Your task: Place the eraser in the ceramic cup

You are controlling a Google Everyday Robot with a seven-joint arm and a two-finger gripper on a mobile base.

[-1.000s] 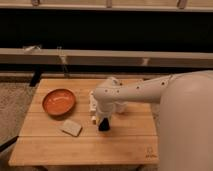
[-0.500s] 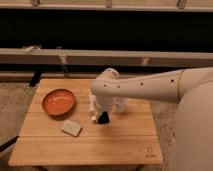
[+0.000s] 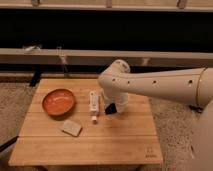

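Hanging over the table (image 3: pixel 125 145) beside the white stick (image 3: pixel 93 106), the gripper (image 3: pixel 111 106) has its jaws tight on the eraser (image 3: pixel 110 110).

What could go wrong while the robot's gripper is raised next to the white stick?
The gripper is shut well above the wooden table and seems to pinch the small black eraser, which could slip out. The white stick lies right beside it and might get bumped. The ceramic cup is only partly covered by the gripper, but the drop could miss it or tip it.
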